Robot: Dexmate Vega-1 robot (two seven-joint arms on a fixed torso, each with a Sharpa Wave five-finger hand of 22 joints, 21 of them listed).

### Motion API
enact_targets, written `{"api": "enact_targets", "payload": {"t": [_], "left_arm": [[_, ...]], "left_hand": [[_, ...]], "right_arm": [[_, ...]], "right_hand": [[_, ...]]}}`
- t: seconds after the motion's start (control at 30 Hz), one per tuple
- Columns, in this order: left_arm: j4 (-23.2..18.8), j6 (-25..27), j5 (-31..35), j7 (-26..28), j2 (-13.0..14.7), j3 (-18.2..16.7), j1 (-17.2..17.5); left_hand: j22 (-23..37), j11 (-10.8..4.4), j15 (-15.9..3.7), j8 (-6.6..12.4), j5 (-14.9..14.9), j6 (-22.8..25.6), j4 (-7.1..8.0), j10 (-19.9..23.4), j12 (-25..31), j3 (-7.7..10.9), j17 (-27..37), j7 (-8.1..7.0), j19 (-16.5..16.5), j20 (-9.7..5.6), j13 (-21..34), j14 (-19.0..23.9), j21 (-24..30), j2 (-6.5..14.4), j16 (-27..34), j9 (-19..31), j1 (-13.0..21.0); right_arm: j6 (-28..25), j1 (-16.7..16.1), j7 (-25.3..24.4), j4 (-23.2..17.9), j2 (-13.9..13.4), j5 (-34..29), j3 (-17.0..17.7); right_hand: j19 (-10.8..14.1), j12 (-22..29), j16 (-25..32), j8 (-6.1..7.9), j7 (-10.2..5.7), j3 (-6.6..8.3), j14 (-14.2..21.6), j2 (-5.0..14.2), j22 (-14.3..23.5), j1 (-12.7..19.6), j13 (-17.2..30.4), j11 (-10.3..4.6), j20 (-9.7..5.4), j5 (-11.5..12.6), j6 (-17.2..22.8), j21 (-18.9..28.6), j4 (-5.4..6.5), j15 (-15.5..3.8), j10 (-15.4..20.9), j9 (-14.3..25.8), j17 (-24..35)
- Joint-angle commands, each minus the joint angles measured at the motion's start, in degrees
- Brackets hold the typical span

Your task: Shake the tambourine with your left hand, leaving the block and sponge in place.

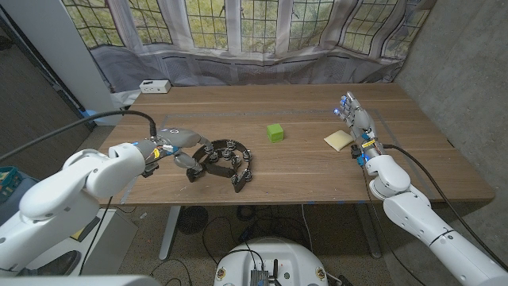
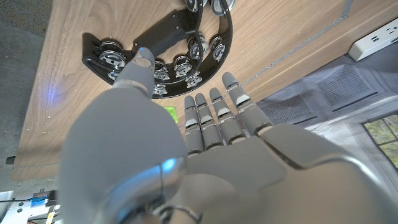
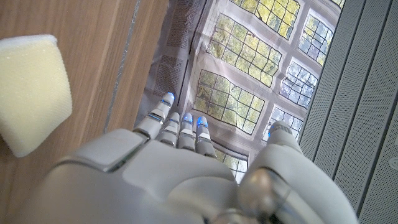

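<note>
A black half-moon tambourine (image 1: 225,162) with silver jingles lies on the wooden table (image 1: 302,171) at front left. My left hand (image 1: 178,145) is right beside its left end, fingers spread and holding nothing; the thumb reaches toward the frame. The left wrist view has the tambourine (image 2: 163,45) just beyond my left hand (image 2: 205,137), thumb tip over its straight bar. A green block (image 1: 275,133) stands mid-table. A pale yellow sponge (image 1: 339,140) lies to the right. My right hand (image 1: 355,119) stands beside the sponge (image 3: 31,93), fingers straight and empty (image 3: 180,155).
A white power strip (image 1: 154,86) sits at the table's far left corner. Curtains and a window lie behind the table. A black cable runs over my left arm.
</note>
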Motion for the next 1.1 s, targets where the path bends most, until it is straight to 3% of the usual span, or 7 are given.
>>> {"api": "enact_targets", "payload": {"t": [0.03,0.57,1.1], "left_arm": [[4.8,-1.8,-3.2,2.2,4.2,4.5,-3.8],[8.6,0.0,-3.5,7.0,9.6,13.4,-9.0],[12.4,-0.3,-5.9,18.5,10.9,18.6,-9.4]], "left_hand": [[0.1,-0.16,-1.4,0.1,-0.2,-0.2,0.09,0.0,0.1,0.24,0.1,-0.14,0.3,0.02,0.2,-0.2,-0.3,0.6,0.0,0.3,1.5],[0.1,-0.18,-1.72,0.42,-0.5,0.7,0.24,1.0,0.4,-0.03,0.1,-0.15,1.0,0.07,0.3,1.2,-0.3,0.9,0.5,0.3,2.9],[0.1,-0.58,-2.11,1.12,-0.8,3.4,0.36,3.3,1.0,-0.22,0.1,-0.17,3.2,0.07,0.4,3.5,0.2,1.8,1.1,0.3,4.9]], "right_arm": [[-0.5,-0.2,-0.9,-0.5,-0.1,-0.7,0.2],[-0.6,-0.8,-2.0,-0.8,0.2,-1.0,0.7],[-0.2,-0.7,-1.9,-0.1,0.4,-1.0,0.8]], "right_hand": [[0.6,0.0,-0.1,0.09,-0.21,0.22,0.2,0.42,0.1,-0.2,0.3,-0.1,-0.28,0.3,0.3,-0.2,-0.3,0.18,0.7,0.1,0.0],[0.7,-0.1,-0.1,0.05,-0.27,0.22,0.4,0.43,0.2,-0.3,0.3,-0.01,-0.22,0.3,0.3,-0.2,-0.38,0.25,0.8,0.1,0.0],[0.7,-0.2,-0.1,0.05,-0.29,0.23,0.5,0.45,0.2,-0.4,0.3,0.0,-0.2,0.2,0.3,-0.3,-0.47,0.28,0.8,0.1,0.0]]}}
